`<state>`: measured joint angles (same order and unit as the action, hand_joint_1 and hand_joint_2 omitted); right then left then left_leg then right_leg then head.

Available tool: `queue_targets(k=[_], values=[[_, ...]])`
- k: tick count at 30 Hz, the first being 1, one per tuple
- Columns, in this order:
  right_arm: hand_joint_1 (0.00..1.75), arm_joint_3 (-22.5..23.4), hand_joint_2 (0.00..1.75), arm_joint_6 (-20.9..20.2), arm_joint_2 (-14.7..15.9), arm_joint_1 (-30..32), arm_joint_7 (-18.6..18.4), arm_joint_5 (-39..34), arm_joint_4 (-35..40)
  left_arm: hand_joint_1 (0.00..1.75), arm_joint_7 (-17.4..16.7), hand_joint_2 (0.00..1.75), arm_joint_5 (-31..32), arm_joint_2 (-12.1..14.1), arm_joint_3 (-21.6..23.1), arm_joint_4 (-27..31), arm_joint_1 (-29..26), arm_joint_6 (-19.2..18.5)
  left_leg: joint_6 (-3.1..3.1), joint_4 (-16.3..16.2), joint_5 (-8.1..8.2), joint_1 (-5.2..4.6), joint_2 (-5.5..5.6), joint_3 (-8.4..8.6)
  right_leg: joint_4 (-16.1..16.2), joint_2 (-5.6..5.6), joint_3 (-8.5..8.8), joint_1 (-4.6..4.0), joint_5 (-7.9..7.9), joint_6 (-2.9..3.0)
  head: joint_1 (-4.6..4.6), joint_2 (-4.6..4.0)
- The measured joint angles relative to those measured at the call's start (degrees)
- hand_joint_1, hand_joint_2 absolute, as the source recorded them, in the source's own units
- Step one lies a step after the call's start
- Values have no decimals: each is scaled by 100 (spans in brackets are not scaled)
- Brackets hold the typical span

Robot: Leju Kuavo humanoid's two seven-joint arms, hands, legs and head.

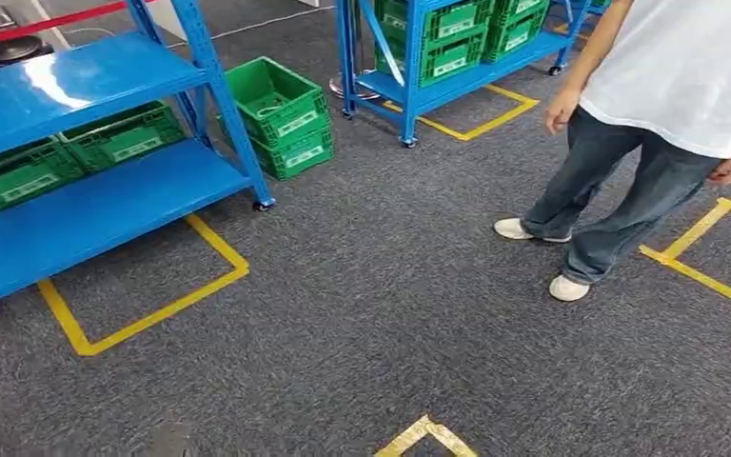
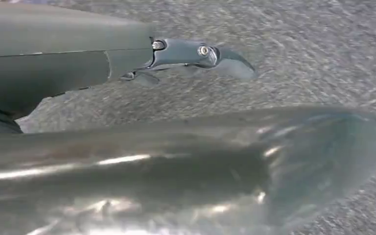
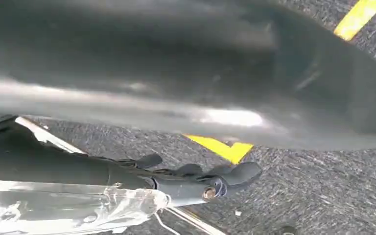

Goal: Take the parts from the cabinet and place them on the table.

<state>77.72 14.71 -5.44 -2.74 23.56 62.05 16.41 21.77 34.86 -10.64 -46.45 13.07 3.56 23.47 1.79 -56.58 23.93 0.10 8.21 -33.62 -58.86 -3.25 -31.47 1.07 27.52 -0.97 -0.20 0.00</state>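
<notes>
A blue shelf rack stands at the left of the head view, with green crates below its top shelf. Two more green crates are stacked on the floor beside it. What lies inside the crates is too small to tell. My left hand hangs over grey carpet with its fingers stretched out and nothing in them. My right hand also hangs above the carpet, fingers straight and holding nothing.
A second blue rack with green crates stands at the back. A person in a white shirt and jeans stands at the right. Yellow tape marks squares on the carpet, with another corner near my feet.
</notes>
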Motion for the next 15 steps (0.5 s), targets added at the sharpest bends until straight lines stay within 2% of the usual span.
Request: queue_targets(k=[1, 2, 3, 4, 5, 6, 7, 8, 9, 10, 11, 12, 15], values=[[0, 0, 0, -4, 0, -8, 0, 0, -2, 0, 0, 0, -2, -7, 0, 0, -4, 4, 26, -84, 89, -41, -342, -32, 8, 72, 9, -4, -12, 26, -30, 0], [0, 0, 0, -4, 0, 5, 0, 2, -2, 0, 0, 0, -7, -9, 0, 0, 17, 4, 51, -347, 280, -44, -563, -159, 12, 144, 6, -11, -11, 59, -83, 0], [0, 0, 0, -7, 0, 27, -11, 13, -2, 0, 0, 0, -7, -13, 2, 0, 47, 9, 71, -797, 525, -36, -684, -379, 12, 245, -1, -27, -7, 72, -81, 0], [0, 0, 0, -9, 0, 46, -22, 26, -4, 0, 2, 0, -7, -13, 2, 0, 65, 17, 82, -1269, 736, -29, -738, -607, 12, 348, -5, -40, 2, 85, -83, 0], [0, 0, 0, -11, 0, 53, -35, 44, -7, 0, 0, 0, -7, -13, 2, 0, 66, 22, 88, -1662, 869, -25, -754, -793, 12, 440, -10, -45, 7, 93, -81, 0], [0, 0, 0, -15, -2, 53, -35, 61, -11, 0, 0, 0, -9, -13, 0, 0, 54, 35, 93, -1817, 860, -23, -756, -864, 12, 527, -8, -50, 11, 99, -83, 0], [0, 0, 0, -15, -11, 43, -35, 70, -22, 0, 2, 0, -11, -13, -2, 0, 40, 46, 87, -1678, 711, -24, -758, -780, 12, 601, -2, -53, 16, 100, -83, 0], [0, 0, 0, -15, -15, 31, -35, 72, -26, 0, 2, 0, -20, -11, -4, 0, 38, 46, 70, -1294, 475, -26, -776, -578, 12, 674, 9, -55, 21, 97, -85, 0], [0, -2, 0, -20, -24, 18, -33, 74, -26, 0, 11, 0, -28, 4, -4, 0, 42, 30, 41, -760, 224, -37, -860, -283, 12, 739, 28, -56, 30, 83, -83, 0], [0, -2, 0, -22, -26, 9, -28, 77, -26, 0, 29, 0, -31, 15, -4, 0, 51, 4, -2, -283, 62, -69, -1121, -4, 12, 791, 54, -62, 42, 65, -87, 0], [0, -2, 0, -22, -26, 11, -24, 77, -26, 0, 46, 0, -31, 20, -4, 0, 71, -24, -24, -7, 126, -131, -1467, 122, -4, 843, 62, -108, 75, 29, -87, 0], [0, -4, 0, -22, -26, 15, -15, 79, -26, 0, 61, 0, -31, 28, -4, 0, 90, -44, -81, -4, 104, -123, -1326, 110, 5, 897, 70, -122, 90, 0, -73, 0], [0, -9, 0, -24, -26, -19, -13, 87, -26, 0, 70, 0, -41, 48, -4, 2, 63, -53, -154, 38, 92, -120, -1109, 98, 54, 1111, 163, -126, 116, -71, -81, 0]])
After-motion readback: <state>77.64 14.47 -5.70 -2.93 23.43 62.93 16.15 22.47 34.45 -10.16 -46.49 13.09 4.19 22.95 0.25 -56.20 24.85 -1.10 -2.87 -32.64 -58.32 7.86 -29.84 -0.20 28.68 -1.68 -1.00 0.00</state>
